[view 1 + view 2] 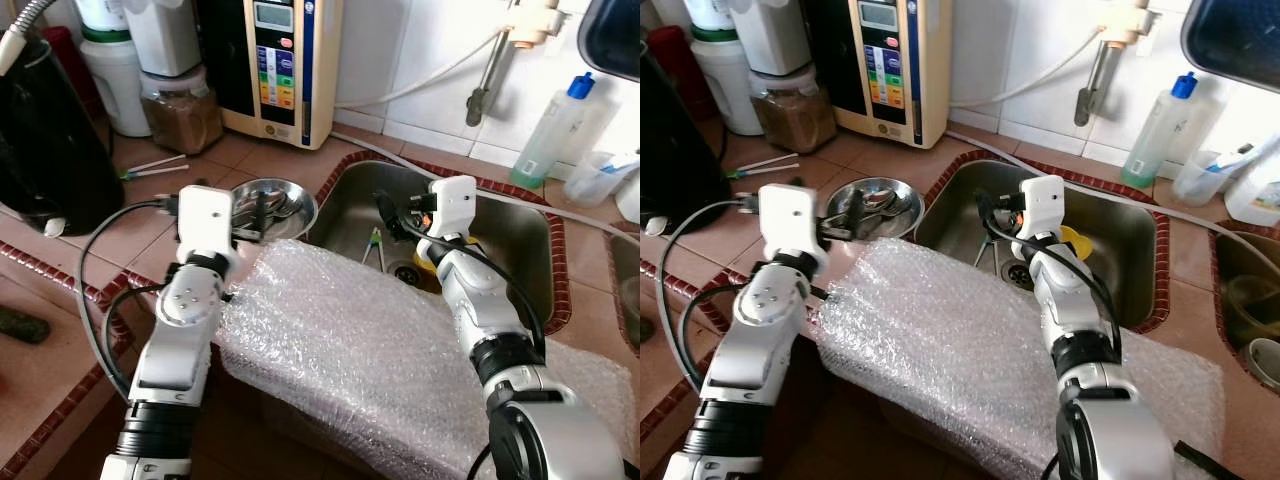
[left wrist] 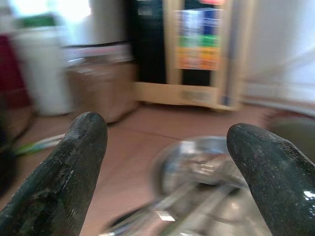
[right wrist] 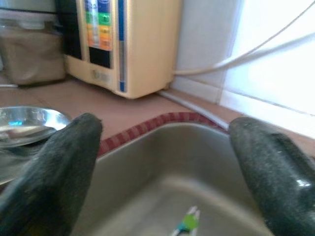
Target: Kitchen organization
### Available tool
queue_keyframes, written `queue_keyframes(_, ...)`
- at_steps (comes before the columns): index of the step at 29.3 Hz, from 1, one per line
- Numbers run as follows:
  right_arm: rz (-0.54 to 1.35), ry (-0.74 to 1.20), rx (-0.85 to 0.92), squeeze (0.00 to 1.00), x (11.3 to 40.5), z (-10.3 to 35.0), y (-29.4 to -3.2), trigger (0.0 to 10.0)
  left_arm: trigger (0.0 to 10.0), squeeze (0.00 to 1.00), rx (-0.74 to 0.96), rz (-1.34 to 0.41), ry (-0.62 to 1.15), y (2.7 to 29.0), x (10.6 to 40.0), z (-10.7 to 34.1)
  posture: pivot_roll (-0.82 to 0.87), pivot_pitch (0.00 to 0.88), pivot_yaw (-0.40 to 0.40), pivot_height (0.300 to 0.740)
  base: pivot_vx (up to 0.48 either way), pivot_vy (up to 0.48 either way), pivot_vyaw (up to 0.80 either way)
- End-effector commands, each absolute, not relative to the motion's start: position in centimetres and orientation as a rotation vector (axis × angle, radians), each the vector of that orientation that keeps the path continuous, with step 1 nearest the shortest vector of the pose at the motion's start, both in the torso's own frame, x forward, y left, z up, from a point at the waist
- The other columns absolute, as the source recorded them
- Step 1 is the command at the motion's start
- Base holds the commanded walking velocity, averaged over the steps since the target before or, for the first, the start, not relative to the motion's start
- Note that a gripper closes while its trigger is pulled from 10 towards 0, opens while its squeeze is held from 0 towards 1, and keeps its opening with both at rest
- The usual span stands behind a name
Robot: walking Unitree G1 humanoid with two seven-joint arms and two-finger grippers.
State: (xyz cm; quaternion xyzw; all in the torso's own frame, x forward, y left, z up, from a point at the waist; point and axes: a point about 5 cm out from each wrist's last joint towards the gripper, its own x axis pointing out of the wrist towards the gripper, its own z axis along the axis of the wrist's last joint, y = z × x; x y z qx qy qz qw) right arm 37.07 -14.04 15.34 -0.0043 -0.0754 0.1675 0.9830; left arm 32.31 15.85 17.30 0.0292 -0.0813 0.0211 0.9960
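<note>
I have the metal dish point(image 1: 274, 205) with a few utensils in it sitting on the tiled tabletop point(image 1: 250, 150) just left of the sink point(image 1: 520, 235). My left hand point(image 2: 167, 172) hovers over its near edge, fingers spread wide and holding nothing. My right hand point(image 3: 162, 172) is over the sink's left side, also open and empty. Down in the basin lies a small green-handled tool point(image 1: 374, 243), with something yellow point(image 1: 1072, 240) near the drain. A sheet of bubble wrap point(image 1: 380, 350) covers the near edge in front of me. Far left stand a jar point(image 1: 183, 115) and a beige water unit point(image 1: 283, 65); a clear bottle point(image 1: 549, 130) is far right. Judging by this, the sorting has barely begun: nothing is gripped and the loose items are still to be gathered.
</note>
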Motion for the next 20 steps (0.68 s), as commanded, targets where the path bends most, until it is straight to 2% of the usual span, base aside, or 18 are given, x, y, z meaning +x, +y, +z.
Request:
queue_keyframes(1,0.375,-0.142,0.0,0.0,36.8,15.6,-13.6,10.0,10.0,0.0,0.029,0.094,-0.169,16.5,32.6,17.7,0.11,0.0,-0.021,0.74,0.0,0.0,0.0)
queue_keyframes(6,0.562,-0.123,0.027,0.0,34.6,15.0,-12.1,10.0,10.0,0.0,-0.004,0.213,-0.115,18.3,32.5,16.7,0.1,0.0,-0.019,0.74,0.0,0.0,0.0)
queue_keyframes(9,0.597,-0.118,0.015,0.0,34.0,14.8,-11.8,10.0,10.0,0.0,-0.016,0.248,-0.09,18.8,32.5,16.2,0.1,0.0,-0.019,0.74,0.0,0.0,0.0)
queue_keyframes(11,0.663,-0.081,0.009,0.0,33.0,14.1,-11.1,10.0,10.0,0.0,-0.085,0.266,-0.04,19.1,32.7,15.3,0.09,0.0,-0.021,0.74,0.0,0.0,0.0)
queue_keyframes(20,0.708,-0.04,0.034,0.0,31.6,14.3,-10.0,10.0,10.0,0.0,-0.233,0.251,0.009,18.6,34.0,15.0,0.09,0.0,-0.012,0.74,0.0,0.0,0.0)
